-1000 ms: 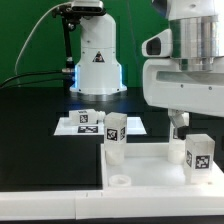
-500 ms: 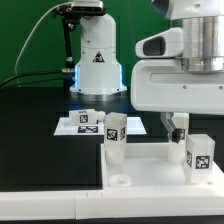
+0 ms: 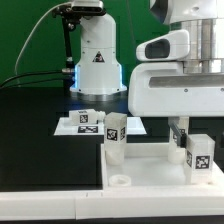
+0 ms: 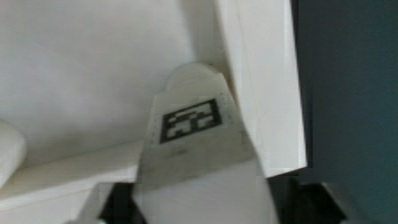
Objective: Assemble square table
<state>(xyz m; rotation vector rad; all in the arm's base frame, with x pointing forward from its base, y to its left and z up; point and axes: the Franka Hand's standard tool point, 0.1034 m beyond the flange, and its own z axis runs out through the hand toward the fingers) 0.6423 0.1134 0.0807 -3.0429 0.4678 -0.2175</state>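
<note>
Nearest the exterior camera, on the black table (image 3: 30, 140), lies the white plastic square slab (image 3: 150, 172) with its raised rim and round corner sockets; one empty socket (image 3: 119, 181) shows at the front corner on the exterior view's left. Three short white legs with black-and-white square tags stand upright on the slab: one leg (image 3: 115, 138) at the back corner toward the exterior view's left, apparently seated in its socket, and two more legs at the exterior view's right.

Over one of the right-hand legs hangs the robot's gripper (image 3: 181, 140), its dark fingers reaching down just beside the leg's top. The wrist view looks straight down the tagged leg (image 4: 192, 150), which sits between the two dark fingers (image 4: 118, 203), with the slab's rim (image 4: 258, 80) running alongside. The jaws appear to flank the leg, but whether they already pinch it or stand slightly off cannot be told from these frames. Judging by the setup, the leg is framed this way so it can be turned or pressed into its corner socket while it stands vertical.

Farther back, a flat white marker board (image 3: 72, 127) lies on the table with another tagged leg (image 3: 86, 119) resting on it, probably waiting its turn. Behind it stands the white robot base (image 3: 97, 62) against a green backdrop (image 3: 25, 40).
</note>
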